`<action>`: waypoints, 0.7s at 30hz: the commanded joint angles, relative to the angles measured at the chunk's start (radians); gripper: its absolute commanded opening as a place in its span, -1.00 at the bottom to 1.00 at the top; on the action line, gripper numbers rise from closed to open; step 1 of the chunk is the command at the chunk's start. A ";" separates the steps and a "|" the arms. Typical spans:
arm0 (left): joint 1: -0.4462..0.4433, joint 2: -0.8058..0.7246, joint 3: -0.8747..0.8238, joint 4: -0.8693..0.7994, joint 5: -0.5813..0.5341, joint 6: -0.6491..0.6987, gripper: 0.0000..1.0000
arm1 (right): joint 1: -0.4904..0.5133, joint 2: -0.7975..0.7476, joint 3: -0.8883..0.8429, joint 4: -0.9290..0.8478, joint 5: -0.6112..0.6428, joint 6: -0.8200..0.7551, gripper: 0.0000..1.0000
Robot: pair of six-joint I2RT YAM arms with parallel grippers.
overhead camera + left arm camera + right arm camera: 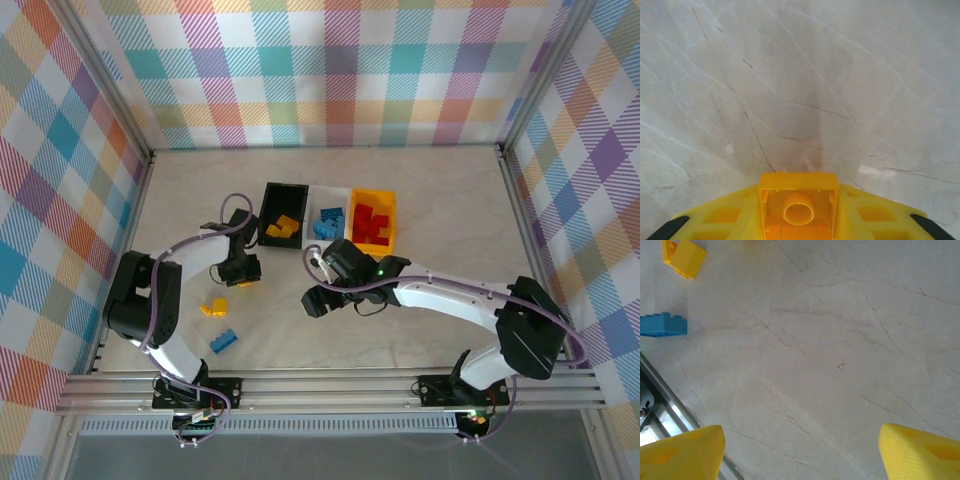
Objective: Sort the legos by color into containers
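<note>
— Where are the bricks?

— Most sit in the three bins in a row, side by side, towards the back of the table (440,200). There are yellow bricks (283,230) in the black bin (270,195), blue bricks (328,222) in the white bin (331,192) and red bricks (372,226) in the yellow bin (386,198).

— Any outside the bins?

— A loose yellow brick (213,307) and a loose blue brick (224,341) lie close together beside the left arm, well short of the bins.

— And the grippers?

— The left gripper (243,270), just in front of the black bin, is clenched on a single yellow brick (798,200), whose hollow underside faces the wrist camera. The right gripper (800,460) hangs over the middle of the table, jaws spread wide with nothing between them.
</note>
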 commanded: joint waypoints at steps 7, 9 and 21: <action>0.014 -0.185 0.115 -0.102 0.052 0.003 -0.28 | -0.004 -0.124 -0.086 -0.006 0.061 0.023 0.60; 0.011 -0.193 0.166 -0.104 0.083 0.003 -0.27 | -0.005 -0.136 -0.104 -0.001 0.059 0.027 0.59; -0.024 0.183 0.591 -0.099 0.094 0.060 -0.27 | 0.012 -0.081 -0.085 0.044 0.000 0.035 0.58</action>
